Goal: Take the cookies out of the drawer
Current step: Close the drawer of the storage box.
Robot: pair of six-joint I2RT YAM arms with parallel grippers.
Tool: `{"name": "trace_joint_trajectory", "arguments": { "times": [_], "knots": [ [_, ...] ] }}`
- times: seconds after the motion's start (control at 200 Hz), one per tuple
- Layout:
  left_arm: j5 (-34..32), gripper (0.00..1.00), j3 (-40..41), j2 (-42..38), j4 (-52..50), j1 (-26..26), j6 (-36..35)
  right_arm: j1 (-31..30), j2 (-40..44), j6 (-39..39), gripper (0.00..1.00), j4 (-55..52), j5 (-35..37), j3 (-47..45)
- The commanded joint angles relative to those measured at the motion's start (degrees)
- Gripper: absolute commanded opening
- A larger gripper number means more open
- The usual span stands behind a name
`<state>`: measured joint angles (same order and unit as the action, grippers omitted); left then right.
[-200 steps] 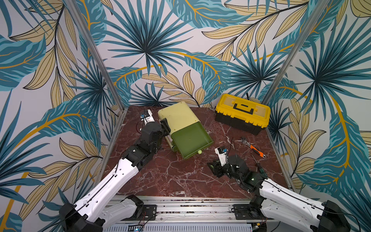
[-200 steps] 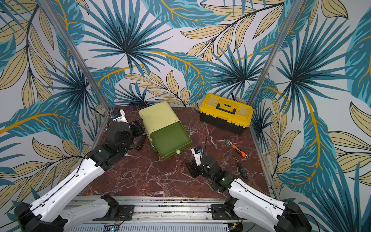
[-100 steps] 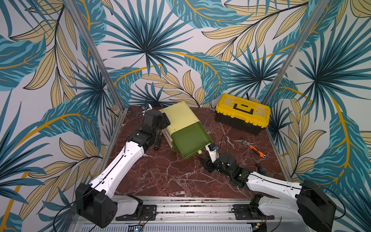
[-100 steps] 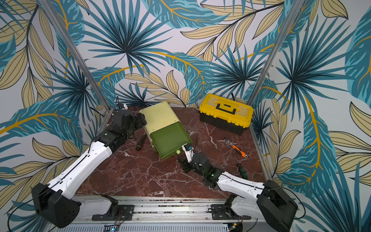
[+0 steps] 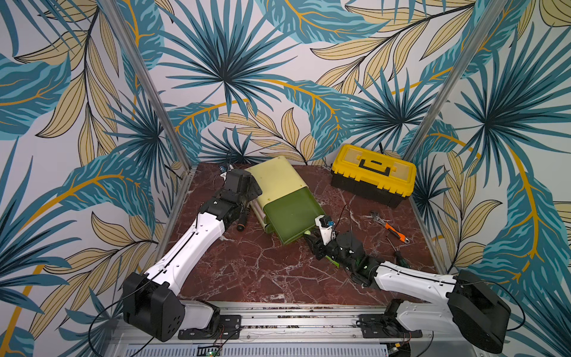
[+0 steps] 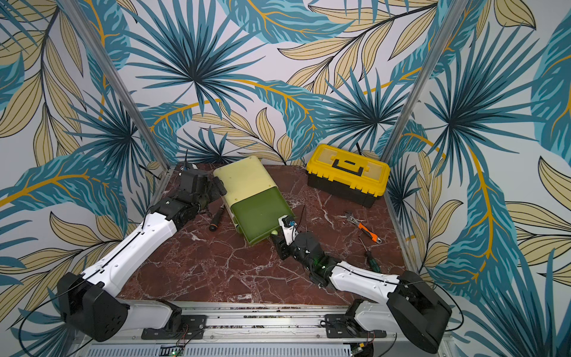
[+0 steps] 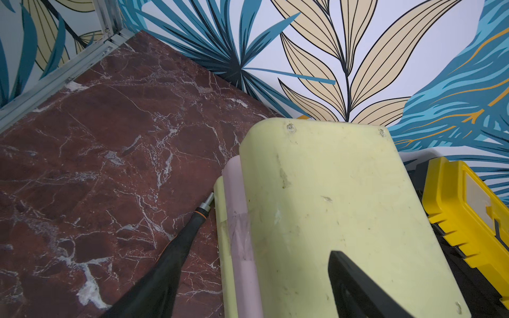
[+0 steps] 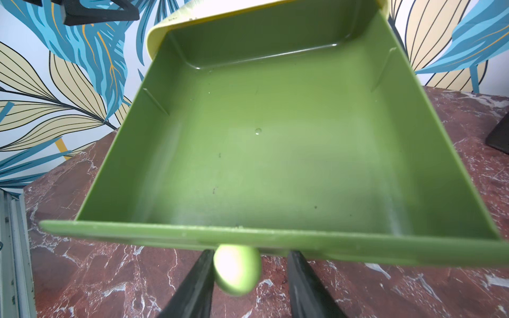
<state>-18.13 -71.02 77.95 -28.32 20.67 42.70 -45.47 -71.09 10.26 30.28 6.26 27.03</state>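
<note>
On the red marble tabletop (image 5: 247, 278) stands a pale yellow cabinet (image 5: 278, 176). Its green drawer (image 5: 290, 213) is pulled out toward the front and shows only its bare floor. I cannot tell where the cookies are. A yellow toolbox (image 5: 372, 176) sits well apart by the back wall. The left tool (image 5: 253, 188) is at the cabinet's top edge; with both fingers (image 7: 358, 286) in view, it is spread wide. The right tool (image 8: 250, 256) stands spread around the drawer's knob (image 8: 237, 269), one finger touching it, the other apart. A black screwdriver (image 6: 216, 218) lies just beside the cabinet.
</note>
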Motion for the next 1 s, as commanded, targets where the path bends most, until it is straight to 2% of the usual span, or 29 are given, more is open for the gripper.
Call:
{"name": "trace_joint_trajectory", "arguments": {
  "times": [0.0, 0.436, 0.997],
  "knots": [
    [0.4, 0.89, -2.6, 0.6, -0.8, -0.3, 0.4, -0.2, -1.3, 0.1, 0.44, 3.3, 0.9, 1.4],
    [1.1, 0.89, -2.1, 2.0, -0.9, -0.3, 0.2, -0.2, 0.2, -0.7, 0.29, 1.7, 0.1, 3.6],
    [1.5, 0.86, -0.5, 2.3, -0.5, -0.4, 0.0, -0.2, -5.3, -1.5, 0.28, 3.3, 1.0, 8.8]
  ]
}}
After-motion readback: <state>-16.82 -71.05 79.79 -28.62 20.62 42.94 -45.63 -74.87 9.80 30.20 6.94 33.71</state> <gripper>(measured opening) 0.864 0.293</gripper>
